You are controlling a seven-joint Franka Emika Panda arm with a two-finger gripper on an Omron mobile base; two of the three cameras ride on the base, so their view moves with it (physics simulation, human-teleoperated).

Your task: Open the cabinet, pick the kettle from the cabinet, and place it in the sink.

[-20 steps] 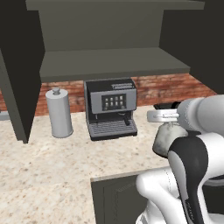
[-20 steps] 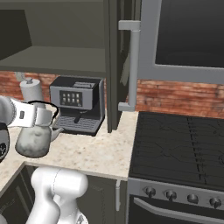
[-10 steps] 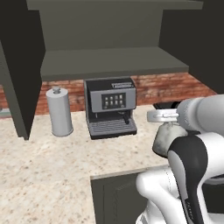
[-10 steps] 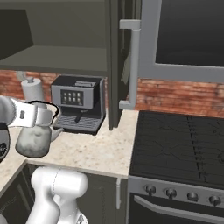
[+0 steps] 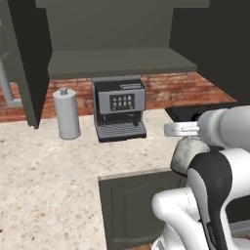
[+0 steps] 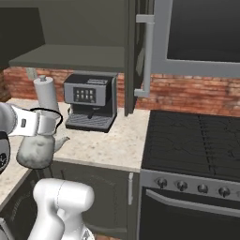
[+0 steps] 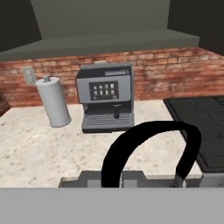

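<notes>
I'm looking over the arm and the kettle [image 6: 36,151] is hanging in the air, its black arched handle [image 7: 151,151] looping right up in front of the hand camera. The fingers [image 6: 47,123] are closed on that handle, so the pale body is dangling just below them, spout pointing toward the stove [image 6: 197,140]. In the left base view I'm seeing the same kettle [image 5: 188,152] tucked under the wrist, above the front edge of the counter [image 5: 44,176] and over a closed lower door [image 5: 134,205].

Ahead of the fingers, across the counter, the coffee machine [image 7: 106,101] is standing against the brick wall [image 7: 175,74], and the tall grey cylinder with a knob [image 7: 53,101] is sitting just to its left. Above and beyond the fingers the cabinet [image 5: 117,61] is standing open, its plain shelf bare in the part I can see, one door [image 5: 24,63] swung out on the left and the other door [image 6: 136,56] edge-on in the right base view with its silver bar handle [image 6: 146,56]. Off to the right of the fingers the dark stove is running alongside the counter. I'm not getting the sink in any of these pictures.
</notes>
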